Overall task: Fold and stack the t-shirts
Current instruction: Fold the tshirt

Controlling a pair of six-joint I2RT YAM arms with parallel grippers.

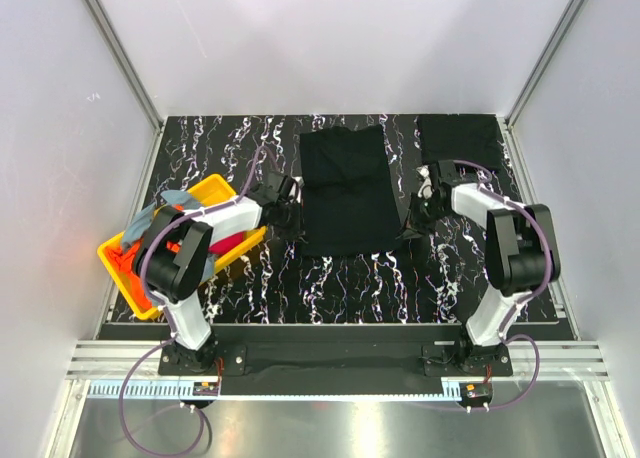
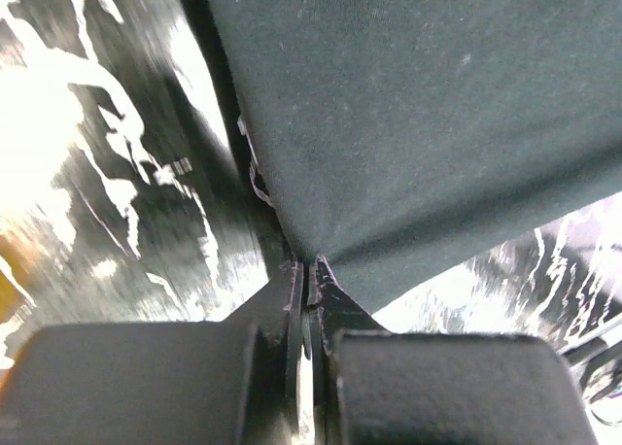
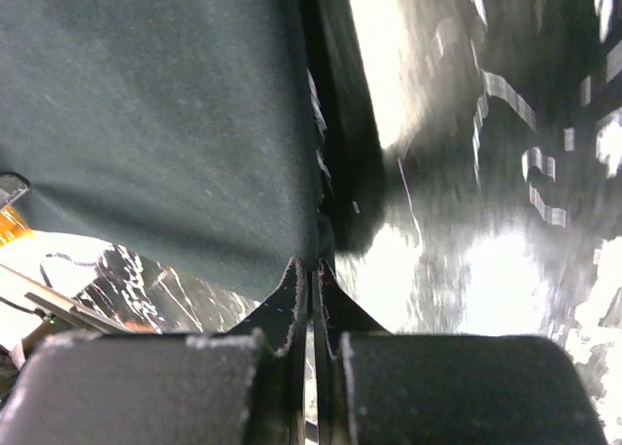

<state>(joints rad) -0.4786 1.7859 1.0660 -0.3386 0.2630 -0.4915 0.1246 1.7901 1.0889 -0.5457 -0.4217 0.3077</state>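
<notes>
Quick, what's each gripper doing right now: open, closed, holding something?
Left gripper: closed, pinching the black t-shirt by its edge.
Right gripper: closed, pinching the same shirt's opposite side.

We see a black table (image 1: 330,283) veined with white like marble, and on its left side a yellow tray (image 1: 213,190) sits turned at an angle, close to the table's left edge. White walls (image 1: 330,38) close in the back and both sides, joined at the corners by two metal posts (image 1: 120,53), while ribbed silver rails (image 1: 100,359) and a dull metal sheet (image 1: 330,428) lie along the near edge. In the left wrist view the table is blurred, and a small orange-yellow patch (image 2: 8,270) at the left border of that view may be the tray, though we cannot be sure.
</notes>
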